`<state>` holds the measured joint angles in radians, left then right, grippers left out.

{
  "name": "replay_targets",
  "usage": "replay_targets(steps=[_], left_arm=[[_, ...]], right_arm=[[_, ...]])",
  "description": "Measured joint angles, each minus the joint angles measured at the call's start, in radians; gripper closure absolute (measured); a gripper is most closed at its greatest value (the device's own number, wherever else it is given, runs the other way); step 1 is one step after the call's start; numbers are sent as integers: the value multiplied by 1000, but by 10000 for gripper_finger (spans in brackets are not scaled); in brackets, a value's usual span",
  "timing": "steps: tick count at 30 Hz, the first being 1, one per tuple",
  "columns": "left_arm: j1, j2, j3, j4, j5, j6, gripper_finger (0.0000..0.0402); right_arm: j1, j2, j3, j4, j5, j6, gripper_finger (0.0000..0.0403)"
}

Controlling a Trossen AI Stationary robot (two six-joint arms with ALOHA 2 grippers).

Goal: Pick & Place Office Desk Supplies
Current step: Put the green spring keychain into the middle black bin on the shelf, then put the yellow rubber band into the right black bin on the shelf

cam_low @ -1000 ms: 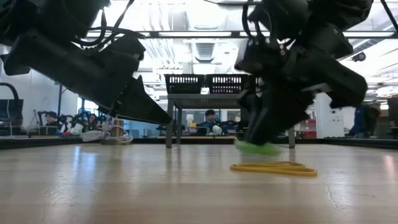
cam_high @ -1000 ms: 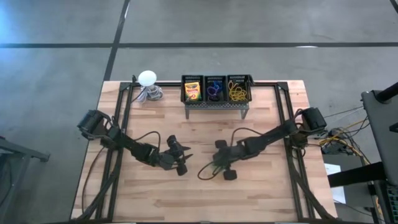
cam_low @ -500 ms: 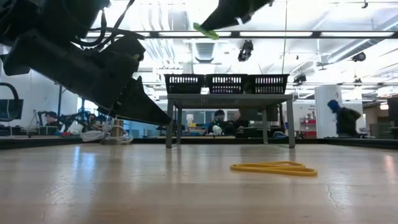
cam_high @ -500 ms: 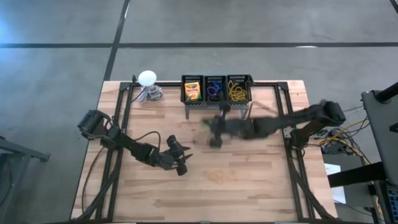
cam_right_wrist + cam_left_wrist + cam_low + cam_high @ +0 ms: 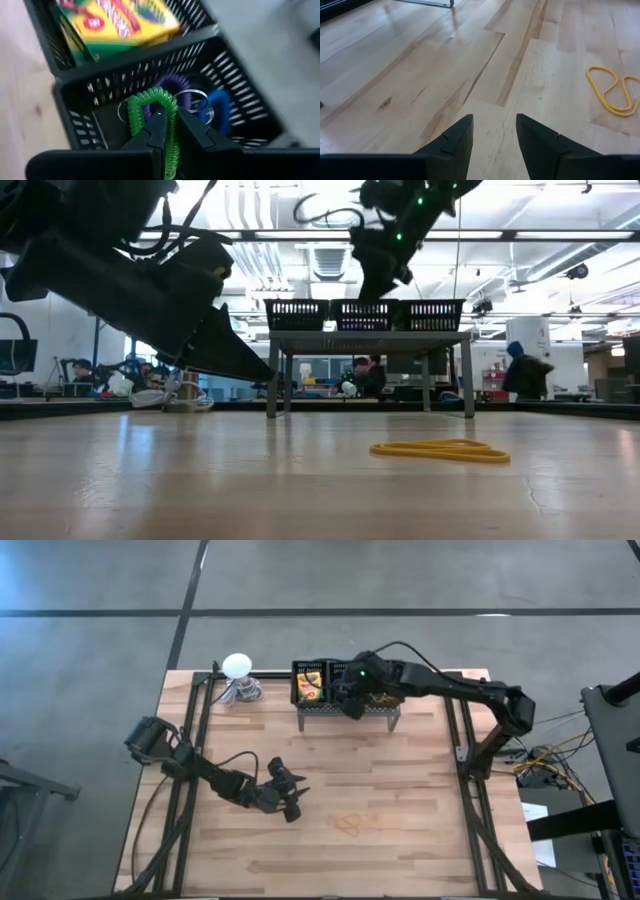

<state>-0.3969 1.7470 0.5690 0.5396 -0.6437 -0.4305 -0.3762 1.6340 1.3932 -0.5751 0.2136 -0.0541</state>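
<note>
Green coiled elastic ring point(image 5: 152, 112) is pinched between the closed fingers of the right gripper point(image 5: 167, 131), which hangs over the middle black basket point(image 5: 240, 107) of the raised rack point(image 5: 348, 705) at the table's twelve o'clock edge. Purple and blue rings point(image 5: 200, 100) lie inside that basket; a yellow-and-green crayon box point(image 5: 120, 22) fills the neighbouring one. On the light wooden table point(image 5: 420, 840), a yellow rubber band point(image 5: 350, 827) lies toward six o'clock from the rack. The left gripper point(image 5: 492, 131) waits low just left of the table's middle, jaws spread and empty, the band just beside it.
</note>
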Motion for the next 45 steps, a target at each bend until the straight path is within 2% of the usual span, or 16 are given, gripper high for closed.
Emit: replay_targets(steps=[6,10,14,18,21,24,32,35,39,42,45], left_arm=[[0,0,0,-7,0,1,246],[0,0,0,-10,0,3,246],[0,0,0,-10,0,3,246],[0,0,0,-10,0,3,246],[0,0,0,-10,0,3,246],[0,0,0,-11,0,3,246],[0,0,-1,-10,0,-12,246],[0,0,-1,-10,0,-14,246],[0,0,-1,-8,0,-16,246],[0,0,-1,-6,-1,-16,246],[0,0,-1,-5,-5,-16,246]], right_arm=[[-38,7,-2,-38,-20,19,366],[-35,-8,6,-67,-76,28,323],[-26,-34,17,-71,-77,32,276],[16,-94,19,-66,-73,35,251],[95,-149,-11,-65,-73,48,248],[223,-198,-70,-37,-42,51,255],[606,-248,-375,260,47,150,278],[713,-217,-518,454,48,165,282],[806,-115,-665,721,39,208,284],[832,-26,-698,808,40,264,284],[827,60,-694,807,48,331,284]])
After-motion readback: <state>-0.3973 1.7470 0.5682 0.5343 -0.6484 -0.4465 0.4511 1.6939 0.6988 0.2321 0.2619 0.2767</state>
